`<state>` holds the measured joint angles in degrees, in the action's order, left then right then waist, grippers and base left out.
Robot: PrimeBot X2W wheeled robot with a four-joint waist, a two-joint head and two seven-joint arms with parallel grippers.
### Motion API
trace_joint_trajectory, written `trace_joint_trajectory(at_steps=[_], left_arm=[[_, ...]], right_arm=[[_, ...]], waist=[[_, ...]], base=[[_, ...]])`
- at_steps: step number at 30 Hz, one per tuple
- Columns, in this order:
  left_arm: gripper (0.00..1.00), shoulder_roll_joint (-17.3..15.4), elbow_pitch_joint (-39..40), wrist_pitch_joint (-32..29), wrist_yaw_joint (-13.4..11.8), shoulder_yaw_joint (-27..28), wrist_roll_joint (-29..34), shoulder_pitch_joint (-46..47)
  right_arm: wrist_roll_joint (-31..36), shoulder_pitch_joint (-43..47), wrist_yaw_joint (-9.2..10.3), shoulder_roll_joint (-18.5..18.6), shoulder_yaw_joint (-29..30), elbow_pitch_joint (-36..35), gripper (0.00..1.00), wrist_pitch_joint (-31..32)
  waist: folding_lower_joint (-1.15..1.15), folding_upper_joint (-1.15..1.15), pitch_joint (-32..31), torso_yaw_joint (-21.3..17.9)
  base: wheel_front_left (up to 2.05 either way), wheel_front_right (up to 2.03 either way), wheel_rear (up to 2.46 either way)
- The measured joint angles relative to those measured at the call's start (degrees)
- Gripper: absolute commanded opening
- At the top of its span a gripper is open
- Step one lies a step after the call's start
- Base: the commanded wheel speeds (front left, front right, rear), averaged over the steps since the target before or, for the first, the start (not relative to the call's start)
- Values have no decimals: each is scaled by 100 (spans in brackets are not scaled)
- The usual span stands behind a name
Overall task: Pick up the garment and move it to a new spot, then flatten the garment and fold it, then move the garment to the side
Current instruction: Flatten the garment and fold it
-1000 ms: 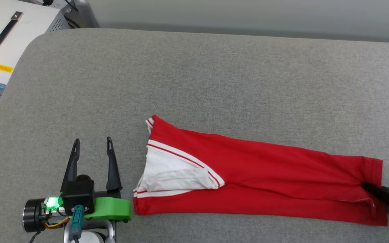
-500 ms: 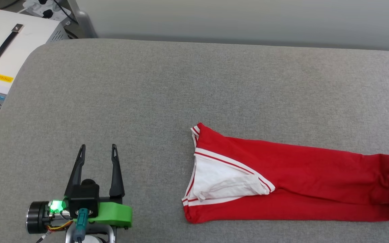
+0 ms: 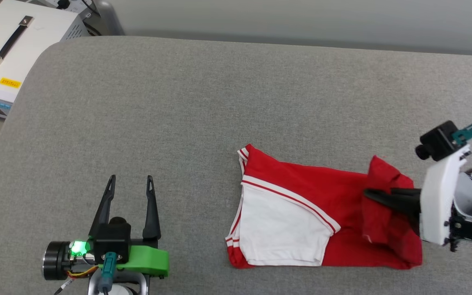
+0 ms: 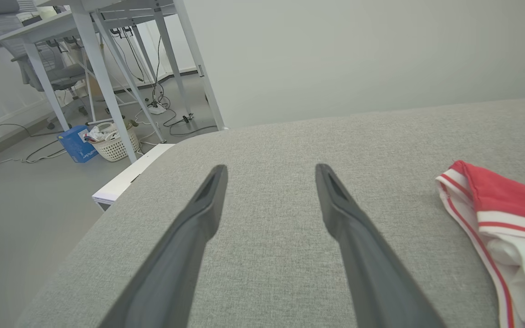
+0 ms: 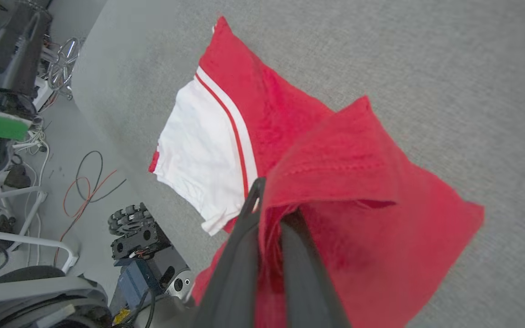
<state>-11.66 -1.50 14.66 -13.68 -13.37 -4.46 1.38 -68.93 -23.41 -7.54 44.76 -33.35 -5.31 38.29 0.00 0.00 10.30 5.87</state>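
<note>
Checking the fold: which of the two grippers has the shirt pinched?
The right gripper, shut on the garment at its red end; the left gripper stands open, apart.

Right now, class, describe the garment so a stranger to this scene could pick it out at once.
Start from the wide grey padded surface; toward its near right lies the garment, pinched at one end by the right gripper. Its bright red cloth and white sleeve edged in red-and-white stripes set it apart.
</note>
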Motion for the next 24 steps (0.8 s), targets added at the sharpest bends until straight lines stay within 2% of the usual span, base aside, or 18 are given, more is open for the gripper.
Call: trace_joint_trajectory(at_steps=[7, 12, 18, 23, 24], left_arm=[[100, 122, -48, -1, 92, 45, 98, 161], [100, 213, -73, 0, 146, 53, 156, 297], [100, 316, -110, -1, 197, 51, 213, 481], [100, 376, -175, 0, 236, 59, 236, 510], [100, 377, -181, -1, 237, 66, 244, 510]], right_arm=[[508, -911, 0, -1072, -818, 182, 0, 343], [884, -1473, 0, -1679, -1428, 690, 0, 370], [1185, -1745, 0, -2119, -1881, 1685, 0, -134], [1174, -1755, 0, -2204, -2270, 2196, 0, -465], [1174, -1767, 0, -2196, -2301, 2207, 31, -580]], waist=[[0, 0, 219, 118], [0, 0, 410, 191], [0, 0, 626, 297], [0, 0, 708, 362], [1, 0, 701, 360]], base=[[0, 0, 0], [0, 0, 0], [0, 0, 0], [0, 0, 0], [0, 0, 0]])
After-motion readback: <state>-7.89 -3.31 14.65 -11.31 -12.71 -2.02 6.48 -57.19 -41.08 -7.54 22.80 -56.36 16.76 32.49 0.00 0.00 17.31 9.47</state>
